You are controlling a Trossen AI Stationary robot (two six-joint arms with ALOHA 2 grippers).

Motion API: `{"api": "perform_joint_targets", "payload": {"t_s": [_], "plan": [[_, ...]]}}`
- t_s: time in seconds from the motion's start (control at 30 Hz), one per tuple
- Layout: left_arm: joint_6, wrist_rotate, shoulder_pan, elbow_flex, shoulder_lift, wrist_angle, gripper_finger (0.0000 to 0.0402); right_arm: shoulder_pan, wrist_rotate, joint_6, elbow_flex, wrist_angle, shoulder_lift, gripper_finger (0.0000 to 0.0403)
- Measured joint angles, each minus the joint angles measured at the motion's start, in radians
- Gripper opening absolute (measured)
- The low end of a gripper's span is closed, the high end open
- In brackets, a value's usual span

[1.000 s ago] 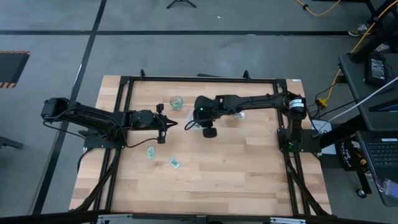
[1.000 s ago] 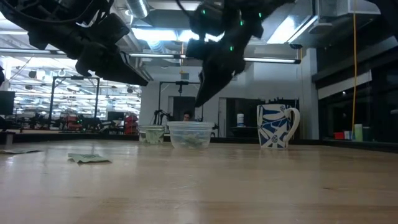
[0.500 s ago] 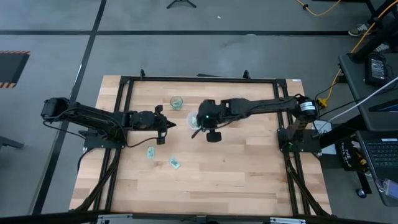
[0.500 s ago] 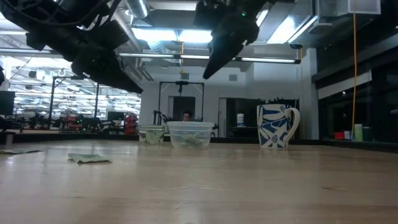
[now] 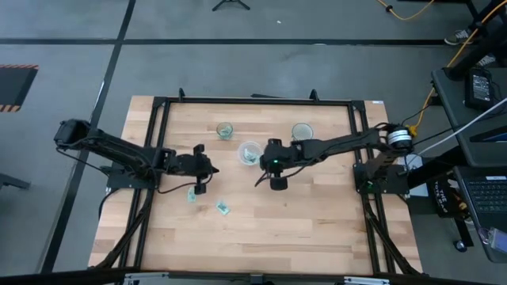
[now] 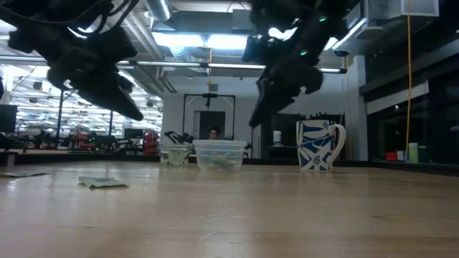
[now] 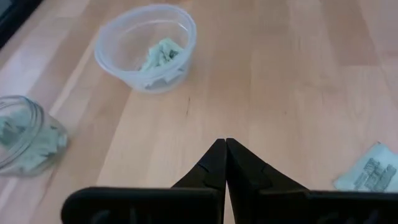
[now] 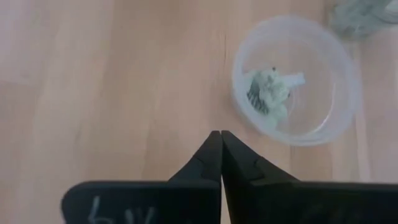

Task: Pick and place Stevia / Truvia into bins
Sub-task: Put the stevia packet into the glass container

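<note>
Two pale green and white sachets lie flat on the wood, one [image 5: 192,194] and another [image 5: 223,208]; one shows in the left wrist view [image 7: 370,167]. The wide whitish cup [image 5: 250,153] [image 8: 295,78] [image 7: 146,46] holds sachets, and so does the little clear cup [image 5: 225,130] [image 7: 25,143]. My left gripper [image 5: 214,168] [image 7: 224,143] is shut and empty, hovering to the far side of the loose sachets. My right gripper [image 5: 258,179] [image 8: 221,134] is shut and empty, above the table just to the near side of the wide cup.
A blue and white mug [image 5: 302,131] [image 6: 319,145] stands to the right of the wide cup. A black frame [image 5: 158,103] runs around the table's far and side edges. Bare wood lies toward the near edge.
My right gripper has moved from over the wide cup toward the table's near and right side, rising and then coming lower. My left gripper has moved toward the near edge and down, closer to the loose sachets. The sachets and cups have stayed put.
</note>
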Motion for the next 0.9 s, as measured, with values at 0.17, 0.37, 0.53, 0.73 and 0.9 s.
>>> {"api": "perform_joint_targets", "payload": {"t_s": [0.17,0.37,0.53,0.73,0.9], "plan": [[-0.119,-0.1,-0.075,0.058,-0.001,-0.124,0.0001,0.0,-0.001,-0.008,-0.191,0.217,-0.149,0.0003],[-0.395,-0.117,-0.163,0.152,0.004,-0.386,0.0001,-0.007,-0.001,-0.076,-0.451,0.608,-0.303,0.0005],[-0.691,-0.09,-0.243,0.275,0.051,-0.668,0.0002,-0.017,-0.004,-0.092,-0.576,0.826,-0.332,0.0005],[-1.009,0.035,-0.331,0.46,0.197,-0.987,0.0002,-0.022,-0.006,-0.082,-0.601,0.847,-0.331,0.0006],[-1.244,0.157,-0.363,0.561,0.306,-1.095,0.0001,-0.022,-0.013,-0.06,-0.601,0.852,-0.331,0.0006]]}}
